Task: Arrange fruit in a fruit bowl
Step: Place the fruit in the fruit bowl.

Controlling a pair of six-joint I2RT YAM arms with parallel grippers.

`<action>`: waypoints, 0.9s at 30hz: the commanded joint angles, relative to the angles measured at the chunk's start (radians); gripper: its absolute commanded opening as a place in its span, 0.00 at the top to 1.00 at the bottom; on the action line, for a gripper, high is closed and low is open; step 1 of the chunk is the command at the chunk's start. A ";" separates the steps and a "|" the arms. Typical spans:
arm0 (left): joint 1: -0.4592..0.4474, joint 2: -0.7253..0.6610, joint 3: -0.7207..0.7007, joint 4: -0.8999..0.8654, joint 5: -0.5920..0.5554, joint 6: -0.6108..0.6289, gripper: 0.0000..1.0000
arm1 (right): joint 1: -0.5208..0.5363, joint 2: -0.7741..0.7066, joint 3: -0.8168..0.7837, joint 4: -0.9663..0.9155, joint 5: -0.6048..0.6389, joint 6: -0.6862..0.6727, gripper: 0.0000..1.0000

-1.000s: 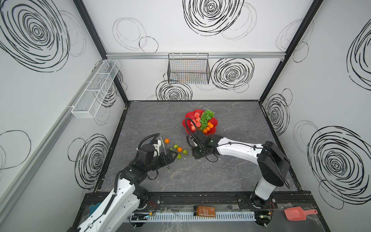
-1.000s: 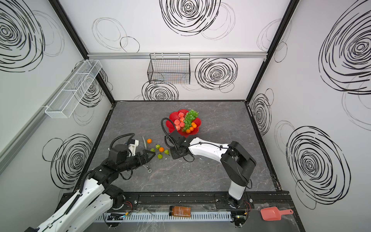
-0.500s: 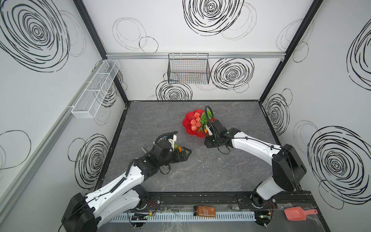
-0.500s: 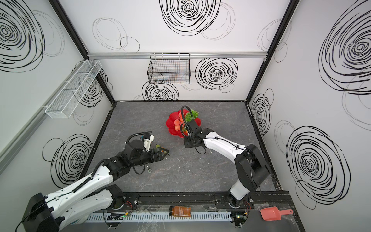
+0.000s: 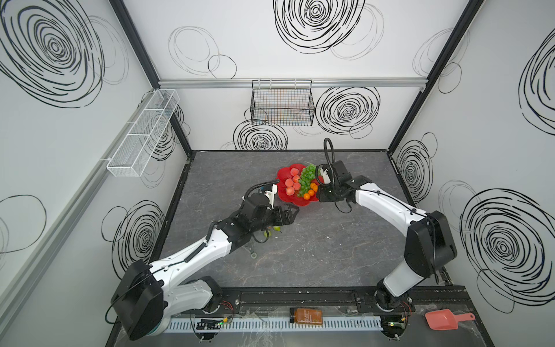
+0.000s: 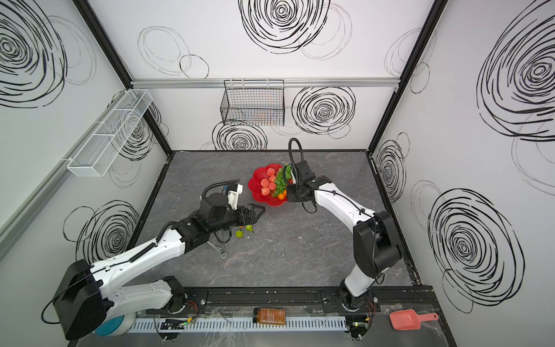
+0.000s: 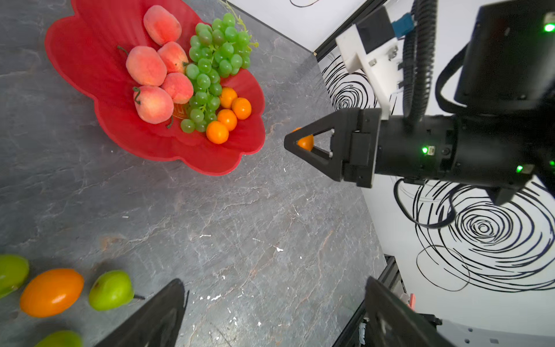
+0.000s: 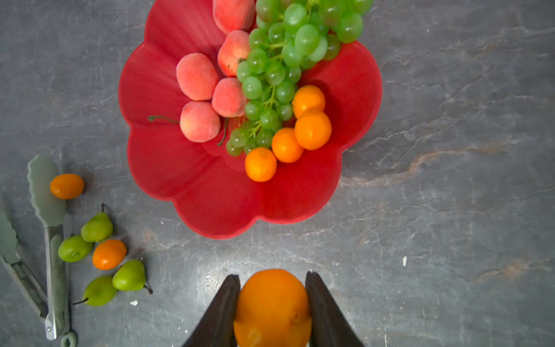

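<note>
The red scalloped fruit bowl (image 5: 283, 177) (image 8: 210, 195) holds several peaches (image 8: 196, 76), a bunch of green grapes (image 8: 270, 72) and several tangerines (image 8: 312, 129). My right gripper (image 8: 272, 276) is shut on another tangerine (image 8: 272, 306) and hovers over the table just off the bowl's near-right rim, as the left wrist view shows (image 7: 304, 141). My left gripper (image 6: 256, 211) (image 7: 274, 300) is open with nothing between its fingers, just short of the bowl's front-left rim. Loose green pears (image 8: 96, 228) and two tangerines (image 8: 109, 254) lie on the table, mostly under the left arm in both top views.
Green-tipped tongs (image 8: 51, 240) (image 6: 220, 249) lie beside the loose fruit, under the left arm. A black wire basket (image 5: 282, 103) hangs on the back wall and a white mesh rack (image 5: 141, 135) on the left wall. A pink scoop (image 5: 441, 320) and an amber jar (image 5: 305, 316) sit beyond the front rail.
My right gripper has carried the tangerine from the loose fruit to the bowl's right side. My left arm has stretched out over the loose fruit toward the bowl.
</note>
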State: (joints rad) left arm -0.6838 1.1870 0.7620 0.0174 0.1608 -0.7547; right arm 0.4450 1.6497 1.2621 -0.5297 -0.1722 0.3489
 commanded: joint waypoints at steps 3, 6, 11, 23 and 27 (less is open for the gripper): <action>0.019 0.072 0.086 0.074 -0.015 0.057 0.04 | -0.027 0.101 0.093 -0.053 0.009 -0.060 0.64; 0.030 0.116 0.122 0.060 -0.015 0.048 0.04 | -0.028 0.158 0.149 -0.066 0.020 -0.080 0.64; 0.047 0.178 0.175 0.026 -0.012 0.036 0.04 | -0.027 0.234 0.219 -0.079 0.033 -0.096 0.64; 0.152 0.240 0.105 0.195 0.199 0.026 0.04 | -0.017 0.356 0.299 -0.084 0.021 -0.099 0.65; 0.154 0.240 0.107 0.184 0.203 0.041 0.04 | -0.015 0.375 0.298 -0.080 0.019 -0.099 0.64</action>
State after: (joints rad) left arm -0.5316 1.4254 0.8753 0.1379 0.3290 -0.7288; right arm 0.4244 2.0106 1.5295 -0.5800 -0.1577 0.2638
